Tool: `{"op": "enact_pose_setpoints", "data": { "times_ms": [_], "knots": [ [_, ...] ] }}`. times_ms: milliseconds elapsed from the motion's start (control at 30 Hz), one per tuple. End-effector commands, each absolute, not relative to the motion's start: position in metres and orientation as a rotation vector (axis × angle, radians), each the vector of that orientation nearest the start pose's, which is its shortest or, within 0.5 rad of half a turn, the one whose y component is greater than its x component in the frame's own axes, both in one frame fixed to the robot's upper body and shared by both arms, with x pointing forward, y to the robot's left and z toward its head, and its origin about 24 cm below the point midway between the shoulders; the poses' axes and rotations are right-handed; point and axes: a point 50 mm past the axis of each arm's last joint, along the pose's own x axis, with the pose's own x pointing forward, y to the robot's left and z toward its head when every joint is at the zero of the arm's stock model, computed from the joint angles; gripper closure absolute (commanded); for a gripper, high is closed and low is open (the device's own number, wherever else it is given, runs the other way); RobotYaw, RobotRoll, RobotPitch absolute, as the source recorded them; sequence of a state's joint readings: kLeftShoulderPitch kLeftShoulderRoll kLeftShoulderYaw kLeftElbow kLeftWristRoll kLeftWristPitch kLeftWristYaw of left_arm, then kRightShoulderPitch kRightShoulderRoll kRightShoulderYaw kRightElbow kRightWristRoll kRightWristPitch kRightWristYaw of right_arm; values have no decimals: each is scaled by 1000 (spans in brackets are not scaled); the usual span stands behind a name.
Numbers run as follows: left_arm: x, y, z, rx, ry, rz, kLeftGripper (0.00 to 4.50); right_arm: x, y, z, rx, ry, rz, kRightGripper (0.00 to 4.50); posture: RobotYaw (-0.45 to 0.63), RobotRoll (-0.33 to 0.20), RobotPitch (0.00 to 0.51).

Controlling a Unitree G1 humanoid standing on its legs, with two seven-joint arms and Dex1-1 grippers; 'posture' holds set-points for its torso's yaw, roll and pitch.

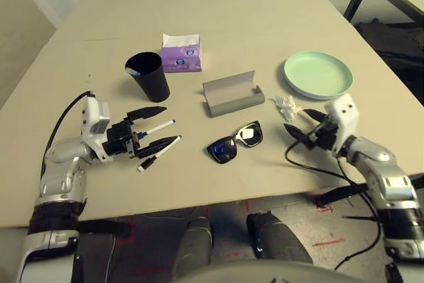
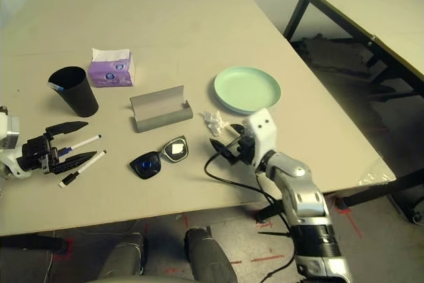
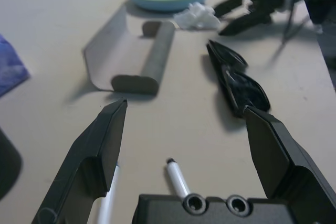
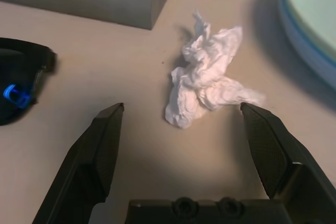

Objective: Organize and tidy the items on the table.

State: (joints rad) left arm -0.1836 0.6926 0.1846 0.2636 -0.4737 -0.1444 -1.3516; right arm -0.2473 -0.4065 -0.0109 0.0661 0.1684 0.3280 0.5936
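Head view, right pincer: my right gripper (image 1: pixel 299 124) hangs spread wide and empty just short of the crumpled tissue (image 1: pixel 286 104), which lies ahead of its tips, with the green plate (image 1: pixel 318 75) beyond it

Head view, left pincer: my left gripper (image 1: pixel 158 127) stands wide and empty, straddling the two markers (image 1: pixel 159 142) on the table (image 1: pixel 218 24); the black cup (image 1: pixel 148 75) is near, off its upper finger

Left wrist view: sunglasses (image 3: pixel 236 80) lie past one fingertip, the open glasses case (image 3: pixel 131 56) further ahead

Right wrist view: the tissue sits between and just beyond my fingers (image 4: pixel 100 145), nearer one tip than the other

Step in hand, my reading: take the tissue with the right pincer

Doing it well: I would centre the wad between the tips, go low to the tabletop, then close gently so the light paper is not pushed away toward the plate
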Motion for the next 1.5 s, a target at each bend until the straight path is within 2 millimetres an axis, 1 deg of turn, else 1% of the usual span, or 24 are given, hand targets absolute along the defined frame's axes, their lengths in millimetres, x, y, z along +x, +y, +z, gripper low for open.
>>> {"op": "enact_pose_setpoints", "data": {
  "times_ms": [33, 233, 333, 367, 467, 500, 533, 633, 667, 700, 833, 900, 1000, 1133, 1233, 1367, 1500],
  "knots": [
    [246, 263, 109, 337, -9, -1156, 0, 298, -190, 72, -217, 204, 515, 35, -14, 0, 105],
    [244, 261, 104, 334, -2, -1168, 0, 302, -183, 75, -226, 175, 462, 35, -21, 0, 94],
    [244, 261, 103, 334, -1, -1172, 0, 303, -183, 80, -212, 139, 433, 571, -24, 0, 77],
    [244, 261, 102, 334, -1, -1172, 0, 303, -183, 81, -209, 132, 430, 875, -23, 0, 74],
    [245, 261, 101, 335, -5, -1173, 0, 303, -181, 82, -207, 121, 441, 2067, -24, 0, 61],
    [245, 261, 101, 335, -6, -1173, 0, 302, -181, 82, -205, 118, 444, 2359, -24, 0, 59],
    [245, 261, 101, 335, -8, -1173, 0, 302, -181, 83, -202, 117, 445, 2836, -24, 0, 59],
    [246, 263, 100, 331, -16, -1163, 0, 297, -181, 83, -164, 125, 449, 3936, -27, 0, 47],
    [246, 263, 100, 330, -18, -1160, 0, 295, -181, 83, -149, 129, 450, 4376, -27, 0, 47],
    [247, 264, 99, 329, -18, -1158, 0, 293, -180, 85, -132, 132, 453, 4449, -29, 0, 46],
    [248, 264, 98, 326, -21, -1157, 0, 285, -173, 96, -81, 124, 469, 4449, -34, 0, 51],
    [248, 263, 96, 323, -23, -1159, 0, 285, -166, 111, -48, 84, 458, 4449, -36, 0, 52],
    [248, 262, 94, 321, -23, -1162, 0, 295, -164, 130, -38, 36, 392, 4449, -40, 0, 52],
    [249, 263, 94, 324, -24, -1160, 0, 318, -164, 154, -65, 25, 317, 4449, -31, 0, 47],
    [250, 264, 95, 330, -29, -1152, 0, 331, -168, 162, -85, 56, 249, 4449, -18, 0, 44],
    [249, 265, 97, 332, -39, -1137, 0, 347, -181, 171, -98, 103, 116, 4449, -7, 0, 46],
    [246, 266, 95, 329, -36, -1130, 0, 356, -196, 168, -106, 171, 10, 4449, 2, 0, 52]
  ]
}}
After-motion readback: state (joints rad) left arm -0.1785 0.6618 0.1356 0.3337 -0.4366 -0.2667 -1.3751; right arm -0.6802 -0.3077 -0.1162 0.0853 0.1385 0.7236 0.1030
